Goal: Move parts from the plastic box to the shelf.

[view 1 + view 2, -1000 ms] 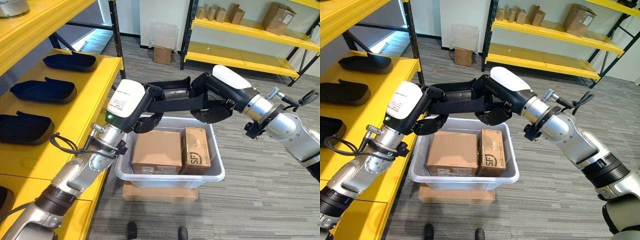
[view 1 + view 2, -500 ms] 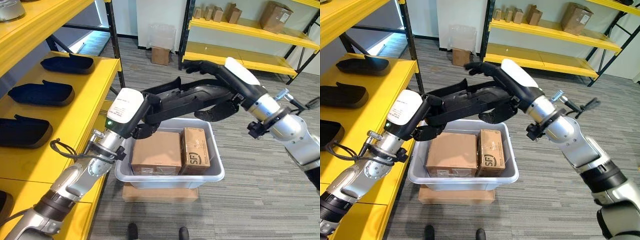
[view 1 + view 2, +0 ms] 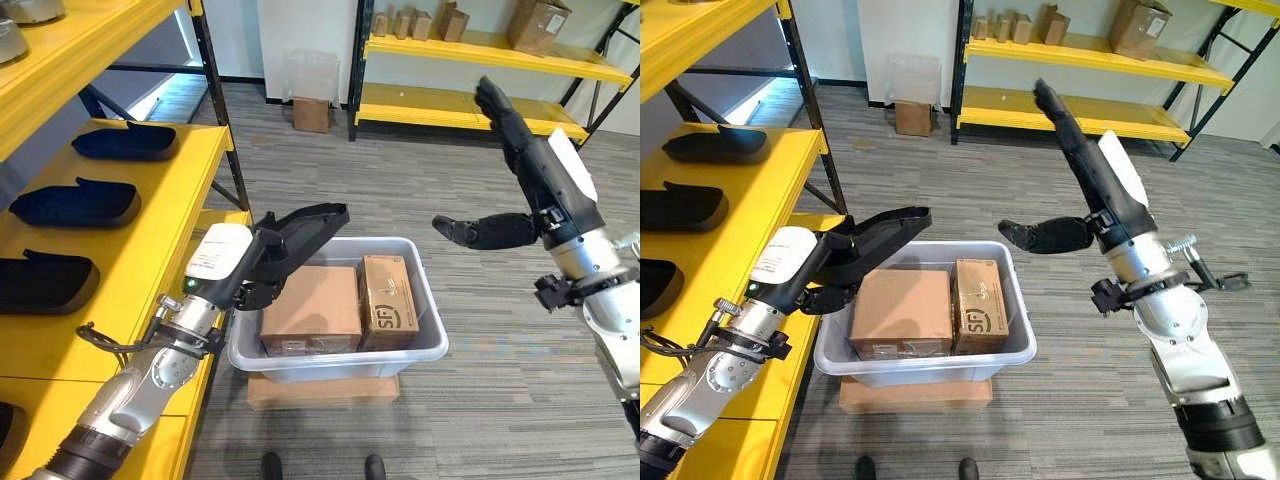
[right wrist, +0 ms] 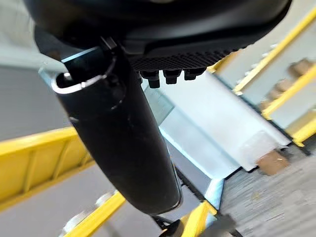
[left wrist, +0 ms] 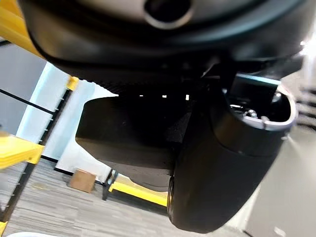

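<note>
here the left hand [image 3: 300,228] hovers at the far-left rim of the plastic box [image 3: 420,345], fingers closed on a dark moulded part, likely to take it to the shelf. the right hand [image 3: 520,150] is raised high and well apart from the box, spread wide and empty. two cardboard boxes [image 3: 312,305] stand side by side inside, perhaps over parts i cannot see. dark moulded parts [image 3: 75,205] lie spaced along the yellow shelf [image 3: 190,160], which leaves room for more.
</note>
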Motion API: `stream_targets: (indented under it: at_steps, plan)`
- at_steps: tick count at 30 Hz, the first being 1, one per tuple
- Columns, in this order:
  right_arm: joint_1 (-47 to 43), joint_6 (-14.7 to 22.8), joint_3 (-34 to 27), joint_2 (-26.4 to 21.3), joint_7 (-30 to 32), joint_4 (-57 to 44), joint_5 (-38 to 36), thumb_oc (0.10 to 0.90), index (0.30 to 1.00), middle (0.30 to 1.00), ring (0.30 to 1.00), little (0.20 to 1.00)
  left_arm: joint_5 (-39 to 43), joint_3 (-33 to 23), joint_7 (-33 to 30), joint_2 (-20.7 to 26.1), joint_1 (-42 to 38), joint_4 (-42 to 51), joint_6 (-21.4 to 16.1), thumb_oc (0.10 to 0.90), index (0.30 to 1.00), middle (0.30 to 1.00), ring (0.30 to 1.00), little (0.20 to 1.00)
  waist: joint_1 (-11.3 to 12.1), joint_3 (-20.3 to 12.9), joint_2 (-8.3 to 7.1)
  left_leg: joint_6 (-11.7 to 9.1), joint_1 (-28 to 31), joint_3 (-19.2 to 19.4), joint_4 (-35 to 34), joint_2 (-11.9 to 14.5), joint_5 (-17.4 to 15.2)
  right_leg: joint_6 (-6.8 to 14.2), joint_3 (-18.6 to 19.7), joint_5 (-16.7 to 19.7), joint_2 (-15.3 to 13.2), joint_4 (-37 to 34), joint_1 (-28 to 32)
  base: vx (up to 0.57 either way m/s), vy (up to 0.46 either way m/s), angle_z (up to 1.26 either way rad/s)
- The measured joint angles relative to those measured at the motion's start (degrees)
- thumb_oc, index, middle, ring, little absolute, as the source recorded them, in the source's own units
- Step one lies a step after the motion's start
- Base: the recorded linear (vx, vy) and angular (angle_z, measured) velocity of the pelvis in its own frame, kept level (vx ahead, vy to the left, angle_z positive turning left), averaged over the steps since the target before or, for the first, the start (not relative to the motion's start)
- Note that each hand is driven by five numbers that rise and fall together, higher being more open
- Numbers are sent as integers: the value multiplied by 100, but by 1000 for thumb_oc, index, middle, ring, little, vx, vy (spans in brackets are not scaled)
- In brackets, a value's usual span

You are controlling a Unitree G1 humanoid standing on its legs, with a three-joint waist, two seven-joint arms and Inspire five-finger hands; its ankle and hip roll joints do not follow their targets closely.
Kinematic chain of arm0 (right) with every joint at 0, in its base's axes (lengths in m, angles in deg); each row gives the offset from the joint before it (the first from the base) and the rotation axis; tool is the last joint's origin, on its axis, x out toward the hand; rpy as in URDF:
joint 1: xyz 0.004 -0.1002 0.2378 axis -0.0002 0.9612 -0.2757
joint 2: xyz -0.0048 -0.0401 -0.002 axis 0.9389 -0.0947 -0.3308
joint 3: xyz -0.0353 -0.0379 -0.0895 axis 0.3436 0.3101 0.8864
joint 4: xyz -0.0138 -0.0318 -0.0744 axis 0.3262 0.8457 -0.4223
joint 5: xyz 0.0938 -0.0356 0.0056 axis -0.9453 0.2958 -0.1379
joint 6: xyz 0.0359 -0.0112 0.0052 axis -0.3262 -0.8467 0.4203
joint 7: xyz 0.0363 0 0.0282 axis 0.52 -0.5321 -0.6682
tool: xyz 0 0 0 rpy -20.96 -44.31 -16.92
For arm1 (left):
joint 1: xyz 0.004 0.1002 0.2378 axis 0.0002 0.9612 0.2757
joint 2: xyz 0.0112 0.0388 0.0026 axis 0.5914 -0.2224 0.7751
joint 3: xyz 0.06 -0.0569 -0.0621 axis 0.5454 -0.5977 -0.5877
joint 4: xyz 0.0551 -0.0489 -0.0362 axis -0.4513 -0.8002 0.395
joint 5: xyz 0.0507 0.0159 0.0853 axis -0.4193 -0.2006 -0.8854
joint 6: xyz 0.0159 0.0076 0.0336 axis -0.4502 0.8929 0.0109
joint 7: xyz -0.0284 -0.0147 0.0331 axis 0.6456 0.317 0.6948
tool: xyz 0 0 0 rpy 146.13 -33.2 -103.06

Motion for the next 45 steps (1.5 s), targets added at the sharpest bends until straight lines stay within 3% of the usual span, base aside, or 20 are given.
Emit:
stream_targets:
  at_steps: [11, 17, 22, 25, 28, 29, 30, 32, 33, 34, 35, 36, 37, 38, 39, 40, 42, 43, 45]
  plan:
    - [1066, -68, -479, 687, -37, -137, -199, 900, 1000, 1000, 1000, 1000, 224, -451, 154, -220, 759, 320, -7, 400, 300, 300, 300, 300, -91, -27, 141, 8, 22, 73, 0, 13, -25, -3, 24, -16, 2, 10, -12, -9, -22, -2]
    - [1053, -74, -442, 717, -14, -137, -192, 900, 1000, 1000, 1000, 1000, 439, -695, 335, -213, 854, 848, -13, 400, 300, 300, 300, 300, -54, -25, 228, 8, 99, 125, 1, 37, -25, -6, 108, -8, 23, 25, 24, -37, -62, -5]
    - [675, -73, -46, 654, 89, -29, -134, 900, 1000, 1000, 1000, 1000, 442, -705, 334, -117, 846, 1124, -41, 400, 300, 300, 300, 300, -33, 4, 389, -34, 119, 127, 8, 117, 11, -29, 115, -22, 121, 121, -17, -158, -139, -4]
    - [199, -70, 557, 508, 96, 191, -77, 900, 1000, 1000, 1000, 1000, 441, -699, 335, -73, 833, 1158, -152, 400, 300, 300, 300, 300, 48, 140, 551, -117, 65, 98, 87, 334, 62, -126, 114, -223, 343, 575, -255, -193, -217, -7]
    - [54, -68, 753, 346, 85, 191, -68, 900, 1000, 1000, 1000, 1000, 441, -732, 334, 5, 848, 1229, -182, 400, 300, 300, 300, 300, 241, 303, 654, -241, -56, 18, 142, 503, 144, -267, 68, -371, 568, 979, -517, -161, -167, 10]
    - [-93, -57, 767, 168, 87, 190, -68, 900, 1000, 1000, 1000, 1000, 438, -825, 335, 125, 842, 1356, -209, 400, 300, 300, 300, 300, 323, 480, 722, -332, -322, -144, 247, 598, 311, -376, -114, -531, 677, 1388, -813, -118, -103, 36]
    - [-164, -59, 752, 90, 87, 191, -66, 900, 1000, 1000, 1000, 1000, 438, -872, 334, 130, 816, 1400, -225, 400, 300, 300, 300, 300, 320, 601, 707, -358, -361, -226, 240, 647, 378, -455, -169, -611, 612, 1491, -900, -113, -56, 60]
    - [-282, -57, 748, -48, 128, 194, -67, 900, 1000, 1000, 1000, 1000, 438, -880, 335, 145, 785, 1435, -237, 400, 300, 300, 300, 300, 398, 758, 871, -332, -634, -217, 260, 676, 571, -549, -458, -755, 669, 1844, -1103, -143, -71, 70]
    - [-351, -55, 739, -157, 173, 182, -61, 900, 1000, 1000, 1000, 1000, 438, -884, 335, 170, 753, 1496, -238, 400, 300, 300, 300, 300, 522, 855, 969, -329, -790, -325, 104, 681, 440, -688, -695, -975, 695, 2377, -1437, -210, -122, 81]
    - [-339, -44, 728, -135, 217, 162, -32, 900, 1000, 1000, 1000, 1000, 437, -894, 334, 228, 715, 1551, -238, 400, 300, 300, 300, 300, 542, 937, 887, -314, -813, -285, -37, 636, 163, -770, -746, -1032, 537, 2505, -1545, -236, -132, 98]
    - [-344, -50, 718, -64, 222, 155, -17, 900, 1000, 1000, 1000, 1000, 437, -891, 336, 333, 571, 1571, -244, 400, 300, 300, 300, 300, 533, 1092, 634, -196, -921, -126, 218, 505, -217, -895, -925, -985, 244, 2492, -1613, -200, -148, 70]
    - [-344, -50, 718, -64, 222, 155, -17, 900, 1000, 1000, 1000, 1000, 437, -891, 336, 333, 571, 1571, -244, 400, 300, 300, 300, 300, 533, 1092, 634, -196, -921, -126, 218, 505, -217, -895, -925, -985, 244, 2492, -1613, -118, -86, 102]
    - [-319, -53, 715, -52, 205, 90, 44, 900, 1000, 1000, 1000, 1000, 437, -874, 346, 359, 361, 1588, -250, 400, 300, 300, 300, 300, 531, 1159, 331, -32, -1156, 156, 1600, 332, -497, -1032, -1176, -702, -135, 2066, -1612, -91, -125, 69]
    - [-322, -52, 702, -56, 205, 67, 45, 900, 1000, 1000, 1000, 1000, 437, -876, 346, 352, 327, 1589, -250, 400, 300, 300, 300, 300, 515, 1160, 313, -31, -1093, 147, 1796, 309, -594, -1044, -1204, -679, -182, 2005, -1600, -41, -79, 116]
    - [-338, -35, 597, -4, 214, 38, 44, 900, 1000, 1000, 1000, 1000, 434, -877, 353, 216, 188, 1588, -256, 400, 300, 300, 300, 300, 374, 1140, 365, -14, -722, 105, 2369, 259, -909, -1037, -1468, -614, -343, 1954, -1535, -26, -88, 88]
    - [-276, -47, 478, 81, 216, 6, 45, 900, 1000, 1000, 1000, 1000, 433, -852, 360, 60, 92, 1581, -255, 400, 300, 300, 300, 300, 242, 1113, 416, -60, -673, 134, 2618, 303, -837, -927, -1495, -628, -361, 1914, -1484, 16, -8, 135]
    - [40, -43, 55, 212, 236, -234, 37, 900, 1000, 1000, 1000, 1000, 441, -867, 355, -199, -115, 1780, -266, 400, 300, 300, 300, 300, -26, 1043, 530, -170, -71, 376, 2024, 291, -860, -796, -1918, -591, -454, 1858, -1377, 6, -1, 108]
    - [47, -43, 7, 207, 243, -267, 35, 900, 1000, 1000, 1000, 1000, 441, -898, 345, -166, -192, 1886, -276, 400, 300, 300, 300, 300, -24, 1042, 517, -182, 55, 389, 1791, 264, -841, -689, -1939, -499, -431, 1839, -1407, -12, 30, 36]
    - [-36, -33, 93, 217, 191, -276, 41, 900, 1000, 1000, 1000, 1000, 437, -897, 345, -156, -236, 1889, -291, 400, 300, 300, 300, 300, 91, 1026, 488, -186, 184, 382, 1692, 271, -853, -683, -1857, -409, -486, 1776, -1315, 44, 275, 12]
